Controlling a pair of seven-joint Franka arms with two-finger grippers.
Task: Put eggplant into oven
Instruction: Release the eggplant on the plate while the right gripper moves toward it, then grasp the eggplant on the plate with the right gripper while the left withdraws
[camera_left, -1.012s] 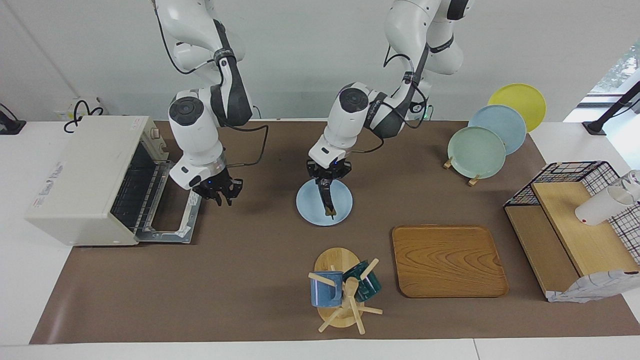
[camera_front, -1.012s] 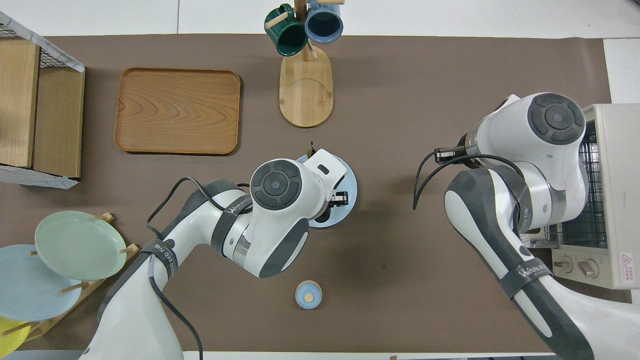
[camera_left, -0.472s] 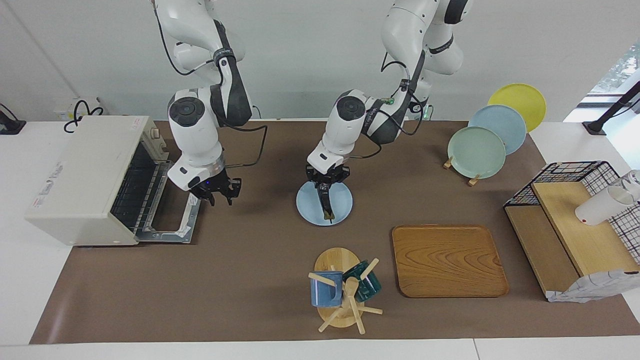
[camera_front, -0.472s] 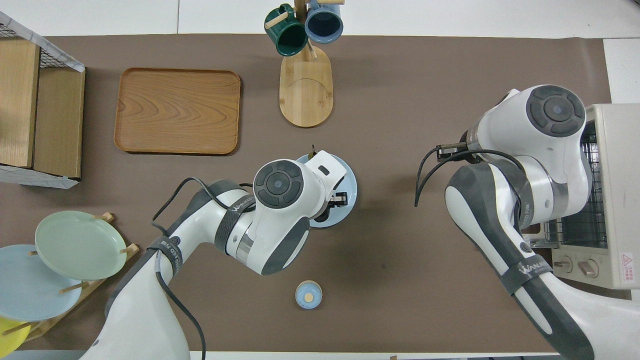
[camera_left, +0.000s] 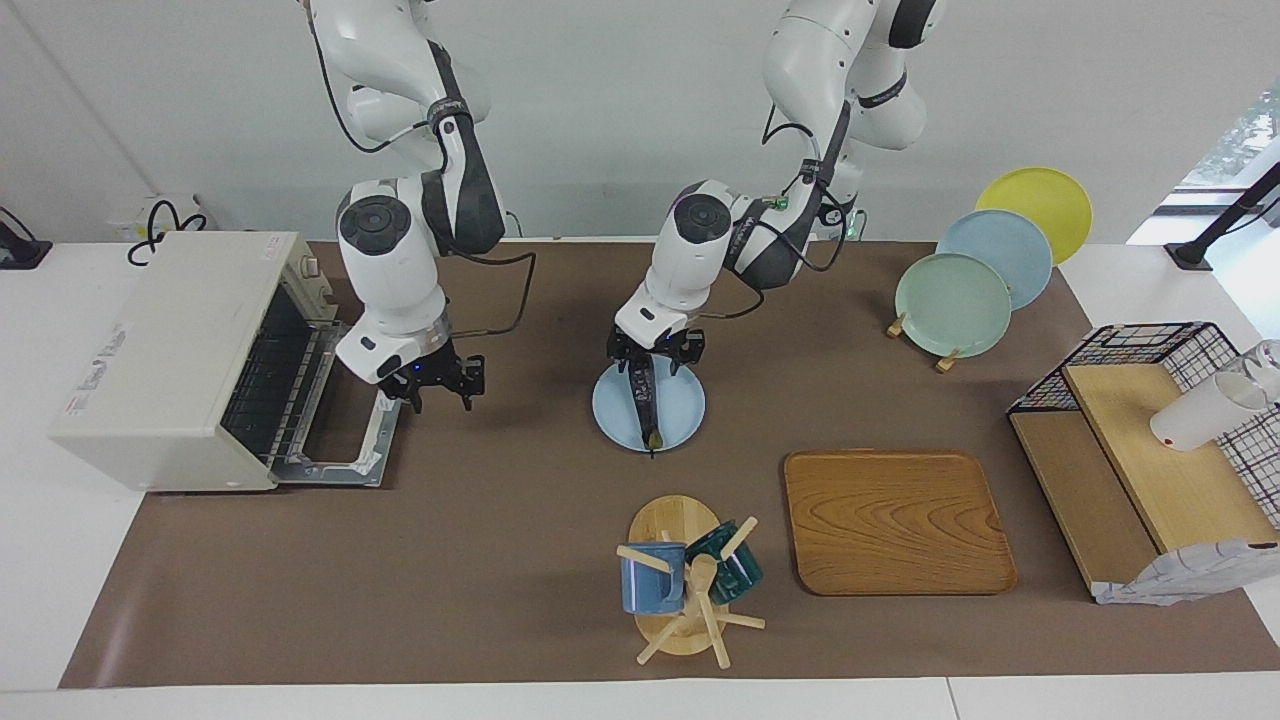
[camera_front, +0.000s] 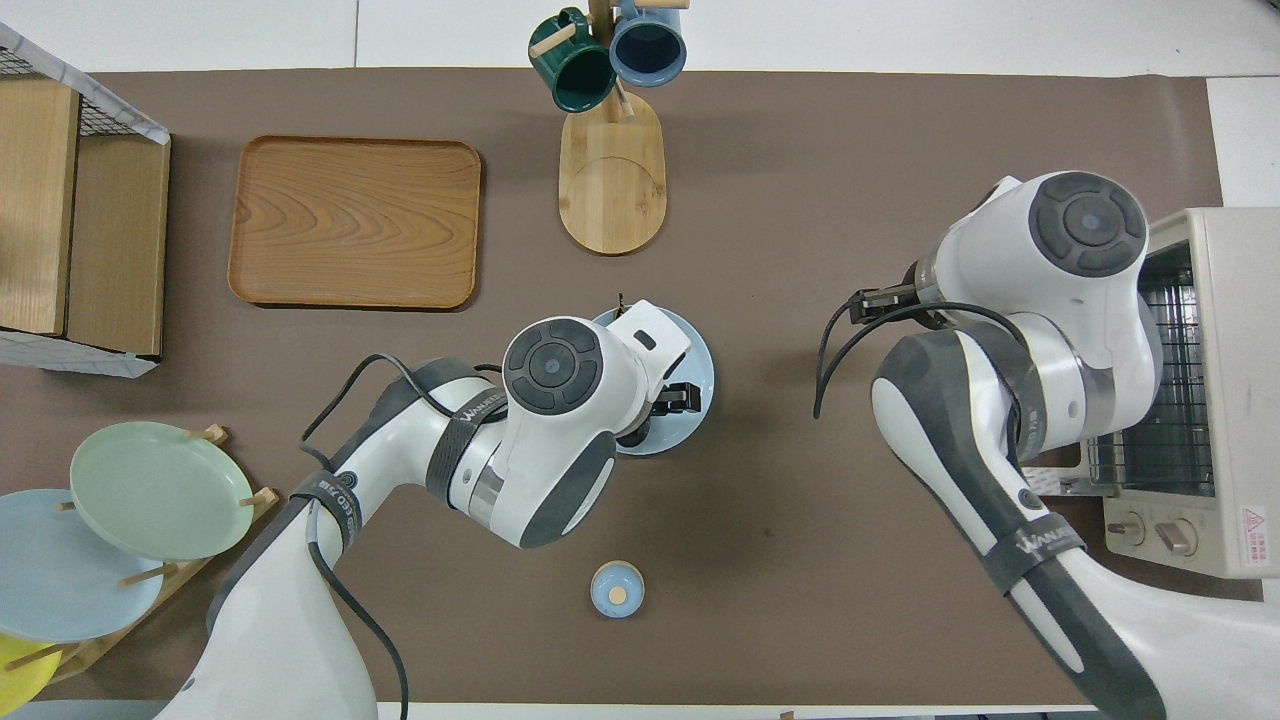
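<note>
Tabletop (camera_left: 500, 560): covered by a brown mat that filled most of the facing view.
Oven (camera_left: 160, 350): stood at the left side of the facing view, its door (camera_left: 350, 440) dropped flat on the mat and a wire rack (camera_left: 280, 385) showing inside the cavity.
Wire-and-wood shelf (camera_left: 1150, 470): sat at the right edge of the facing view, with a white cup (camera_left: 1200, 412) lying on its side on the upper board.
Wooden tray (camera_left: 895, 520): lay at lower right of centre in the facing view, between the shelf and the mug tree.
Plate stand: at upper right of the facing view, holding a green plate (camera_left: 952, 303), a blue plate (camera_left: 1000, 255) and a yellow plate (camera_left: 1040, 200) on edge.
Mug tree (camera_left: 680, 570): at lower centre of the facing view, carrying a blue mug (camera_left: 650, 578) and a dark green mug (camera_left: 730, 570).
Pale blue dish (camera_left: 680, 410): sat at the centre of the facing view.
Eggplant (camera_left: 647, 405): lay on the pale blue dish, its lower tip reaching just past the rim, well apart from the oven.
Left end effector (camera_left: 655, 362): was low over the eggplant's upper end, fingers spread wide to either side of it.
Right end effector (camera_left: 440, 392): hovered just beside the oven door's edge, fingers apart and holding nothing.
Small blue round piece (camera_front: 617, 589): sat on the mat at lower centre of the overhead view.
</note>
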